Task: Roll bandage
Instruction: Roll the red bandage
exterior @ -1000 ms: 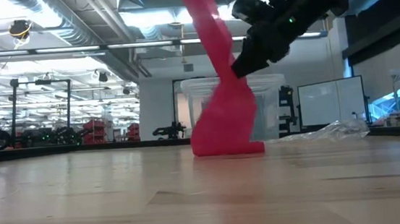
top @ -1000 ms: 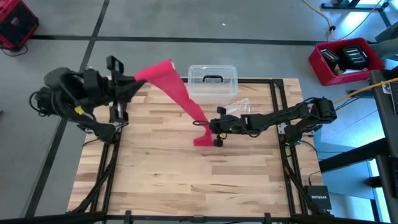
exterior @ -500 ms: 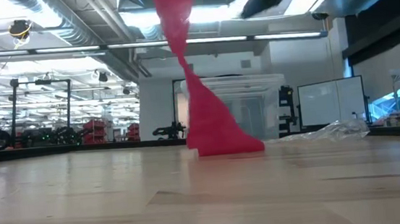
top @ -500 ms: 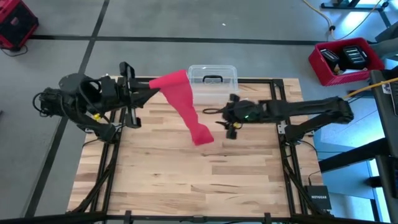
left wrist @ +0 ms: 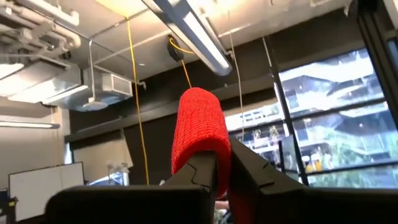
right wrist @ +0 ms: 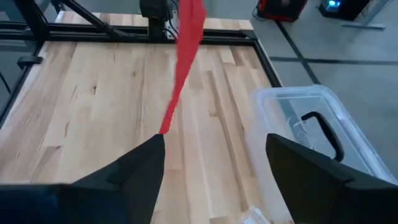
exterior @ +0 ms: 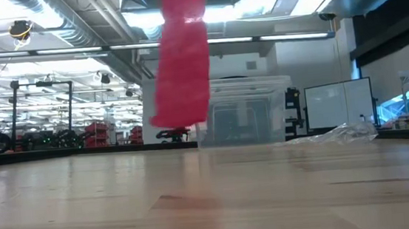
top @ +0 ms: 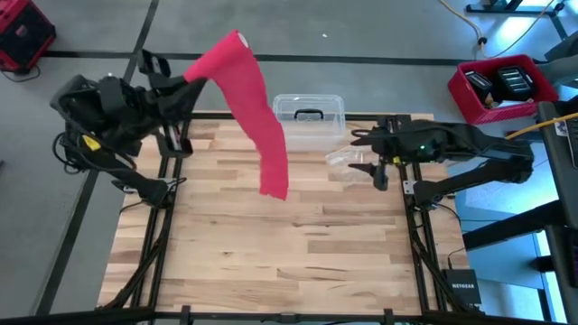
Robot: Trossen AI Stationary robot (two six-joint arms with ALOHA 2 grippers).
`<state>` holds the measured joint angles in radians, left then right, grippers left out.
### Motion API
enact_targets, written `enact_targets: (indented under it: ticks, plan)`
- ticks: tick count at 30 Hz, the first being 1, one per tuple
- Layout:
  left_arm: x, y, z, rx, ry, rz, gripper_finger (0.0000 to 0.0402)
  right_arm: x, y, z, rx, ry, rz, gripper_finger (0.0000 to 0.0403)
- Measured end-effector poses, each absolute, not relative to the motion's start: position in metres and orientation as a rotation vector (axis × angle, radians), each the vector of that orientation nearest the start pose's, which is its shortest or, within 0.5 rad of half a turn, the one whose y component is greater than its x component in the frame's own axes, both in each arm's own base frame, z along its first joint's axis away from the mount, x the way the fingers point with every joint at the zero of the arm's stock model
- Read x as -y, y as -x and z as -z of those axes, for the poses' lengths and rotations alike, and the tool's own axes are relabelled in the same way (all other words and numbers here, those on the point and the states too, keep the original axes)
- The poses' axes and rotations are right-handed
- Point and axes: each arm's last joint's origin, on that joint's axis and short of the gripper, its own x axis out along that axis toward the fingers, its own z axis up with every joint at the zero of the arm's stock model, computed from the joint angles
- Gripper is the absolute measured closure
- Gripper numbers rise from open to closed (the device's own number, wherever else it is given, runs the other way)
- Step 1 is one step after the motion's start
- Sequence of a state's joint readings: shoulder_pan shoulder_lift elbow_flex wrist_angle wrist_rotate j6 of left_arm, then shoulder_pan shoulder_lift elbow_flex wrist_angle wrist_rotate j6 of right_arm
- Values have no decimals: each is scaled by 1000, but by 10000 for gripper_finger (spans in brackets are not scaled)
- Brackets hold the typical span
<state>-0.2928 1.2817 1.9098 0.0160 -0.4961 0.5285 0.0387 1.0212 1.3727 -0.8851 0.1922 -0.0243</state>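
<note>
Bandage (top: 256,108) hangs lengthwise off the table (top: 271,244), clenched at its top by the left gripper (top: 194,79); the right gripper (top: 361,152), fingers spread and empty, waits at three o'clock.

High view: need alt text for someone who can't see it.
From above, the left tool is shut on one end of the red bandage, holding it up so the strip hangs over the wooden table. The right tool is open, empty, near a clear plastic box and crinkled wrapper.
</note>
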Motion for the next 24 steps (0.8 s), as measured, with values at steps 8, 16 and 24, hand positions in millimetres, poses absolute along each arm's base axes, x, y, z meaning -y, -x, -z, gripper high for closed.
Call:
enact_targets:
  ticks: [8, 16, 24]
  plan:
    - [49, -210, -583, 285, -326, -277, 384, -1, -183, -413, -528, 133, 138, 121]
    - [53, -234, -560, 80, -396, -336, 384, -1, -193, -383, -403, 181, 152, 121]
    - [51, -234, -557, 49, -407, -348, 384, -3, -223, -324, -234, 111, 160, 121]
